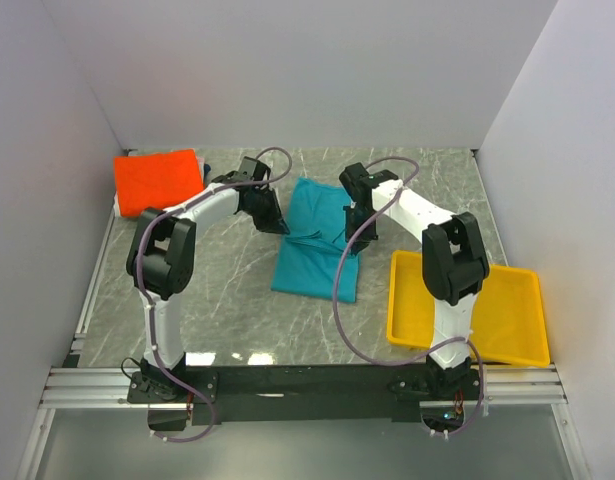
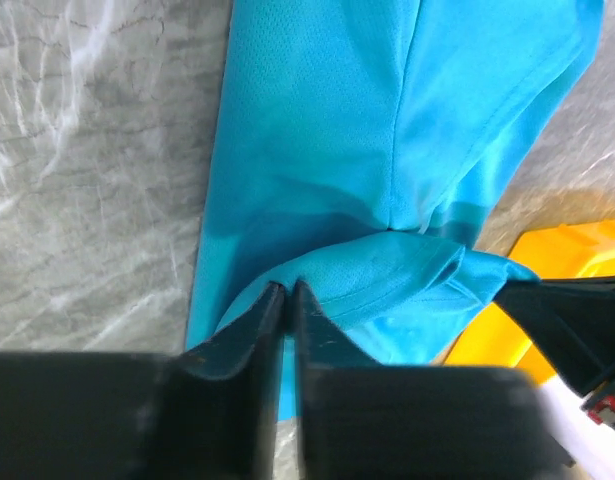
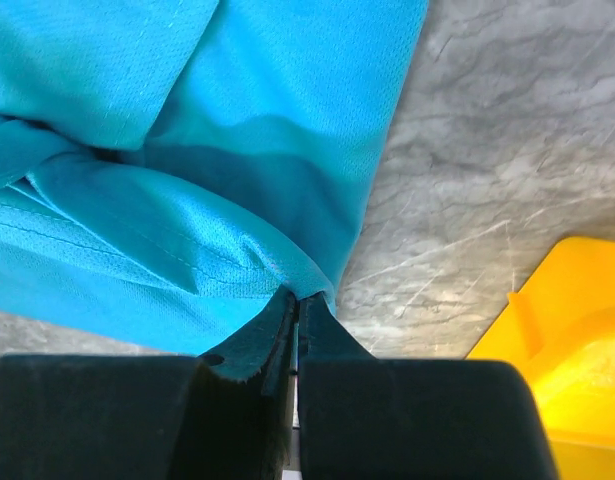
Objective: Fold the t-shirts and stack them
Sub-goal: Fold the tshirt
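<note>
Top external: the teal-blue t-shirt (image 1: pixel 312 255) lies partly folded in the middle of the grey marble tabletop (image 1: pixel 227 290), with creases bunched across its centre. The orange-red t-shirt (image 1: pixel 159 182) sits folded, well apart from the teal-blue t-shirt, at the far left of it. The yellow tray (image 1: pixel 507 305) lies just beside the teal-blue t-shirt's near right corner. The left hand (image 1: pixel 279 226) is at the teal-blue t-shirt's left edge and the right hand (image 1: pixel 353 228) at its right edge, both about halfway along its length.

Left wrist: the left hand (image 2: pixel 285 292) has its fingers all but pressed together, with only a thin slit between them. Its tips pinch a raised fold of the teal-blue t-shirt (image 2: pixel 317 130), whose cloth gathers towards them. The tabletop (image 2: pixel 87 180) shows past the shirt's straight edge, and a corner of the yellow tray (image 2: pixel 572 250) shows beyond the opposite side.

Right wrist: the right hand (image 3: pixel 297 298) has its fingers pressed together, pinching the hemmed edge of the teal-blue t-shirt (image 3: pixel 237 80), which lifts slightly at the tips. The tabletop (image 3: pixel 487 150) lies beside that edge, and the yellow tray (image 3: pixel 567 330) is near it.
</note>
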You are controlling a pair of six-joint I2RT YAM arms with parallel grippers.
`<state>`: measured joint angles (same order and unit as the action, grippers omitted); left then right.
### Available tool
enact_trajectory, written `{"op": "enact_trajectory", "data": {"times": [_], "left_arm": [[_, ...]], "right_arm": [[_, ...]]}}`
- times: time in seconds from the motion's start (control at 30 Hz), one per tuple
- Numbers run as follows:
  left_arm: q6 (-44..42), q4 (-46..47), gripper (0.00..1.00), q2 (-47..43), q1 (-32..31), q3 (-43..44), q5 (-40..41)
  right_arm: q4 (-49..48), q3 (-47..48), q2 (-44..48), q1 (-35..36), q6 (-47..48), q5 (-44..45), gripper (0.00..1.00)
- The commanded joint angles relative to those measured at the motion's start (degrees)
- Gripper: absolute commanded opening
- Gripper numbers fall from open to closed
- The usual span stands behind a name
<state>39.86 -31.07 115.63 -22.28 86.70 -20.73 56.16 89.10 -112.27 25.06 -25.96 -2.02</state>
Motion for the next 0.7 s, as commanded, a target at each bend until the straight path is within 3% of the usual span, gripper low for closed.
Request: {"op": "enact_trajectory", "data": {"times": [0.0, 0.03, 0.1, 0.13, 0.23, 0.43, 0.67], "left_arm": [[0.0, 0.0, 0.15, 0.6, 0.2, 3.0, -1.5], [0.1, 0.0, 0.33, 0.6, 0.3, 3.2, -0.6], [0.4, 0.1, 0.48, -0.2, 0.5, 3.0, 0.2], [0.4, 0.2, 0.58, -0.6, 0.6, 3.0, 0.7], [0.3, 0.2, 0.68, -1.8, 0.6, 2.7, 1.5], [0.0, 2.2, 0.73, -6.2, 0.6, -2.5, 2.9], [-0.5, 7.6, 0.73, -14.5, 0.2, -16.0, 2.5]], "right_arm": [[1.8, 3.0, -1.2, -1.3, 1.8, 0.0, 0.0], [2.0, 3.4, -1.9, -1.9, 2.0, -0.2, 0.03], [1.9, 4.8, -2.6, -2.4, 2.5, -1.1, 0.14], [1.9, 5.3, -3.1, -2.8, 2.7, -1.4, 0.25], [2.8, 8.3, -3.3, -3.3, 3.4, -1.5, 0.4], [4.0, 9.0, 1.1, -4.2, 4.2, -0.4, 0.43], [-0.8, 1.2, 6.8, -2.3, 4.0, -10.5, 0.41]]}}
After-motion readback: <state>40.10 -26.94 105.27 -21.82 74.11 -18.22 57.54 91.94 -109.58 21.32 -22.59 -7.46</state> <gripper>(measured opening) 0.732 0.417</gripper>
